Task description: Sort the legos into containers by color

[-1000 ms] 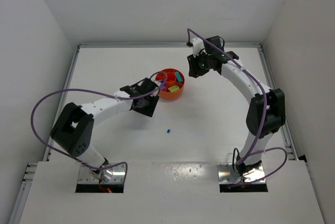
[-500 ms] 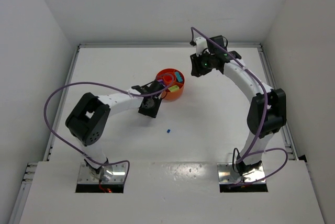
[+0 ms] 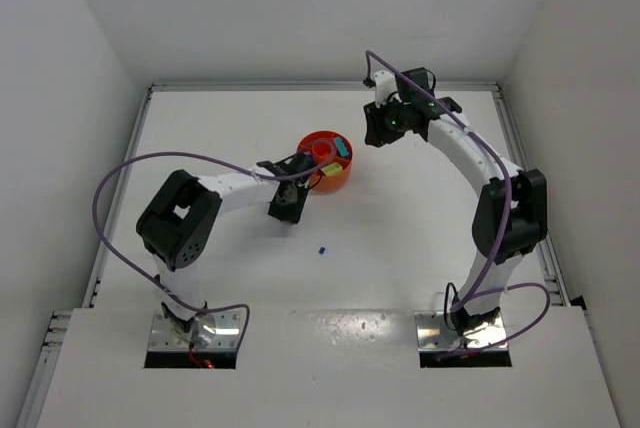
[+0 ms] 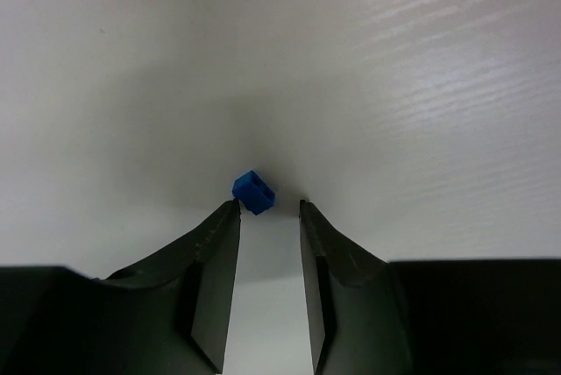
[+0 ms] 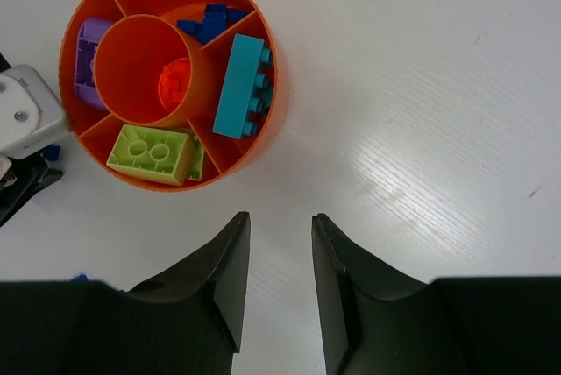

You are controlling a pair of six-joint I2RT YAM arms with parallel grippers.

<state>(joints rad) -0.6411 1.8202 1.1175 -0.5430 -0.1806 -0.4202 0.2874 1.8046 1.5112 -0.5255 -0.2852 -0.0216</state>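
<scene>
The left claw [image 4: 269, 216] hangs low over the white surface [image 3: 400, 248]. Its 2 fingers are apart and hold nothing. The little blue brick [image 4: 253, 192] lies on the surface just past the fingertips, closer to the left finger than to the right one. That is where it could go wrong. If the claw goes down like this, 1 finger may land on the brick and shove it away. Or it may nip only a corner, and the brick pops out. From above, I think this is not the lone blue speck lying apart from the bowl, but it is too small to be sure.

Next comes the orange bowl [image 5: 259, 137], close to the left claw. A wide swing of that arm could bump it. The part nearest that claw holds a purple brick [image 5: 88, 60], not the blue pieces [image 5: 210, 20]. A drop made too soon would land in the wrong part.

The right claw [image 5: 279, 219] hangs beside the bowl, fingers apart and empty. It could get in the way there.
</scene>
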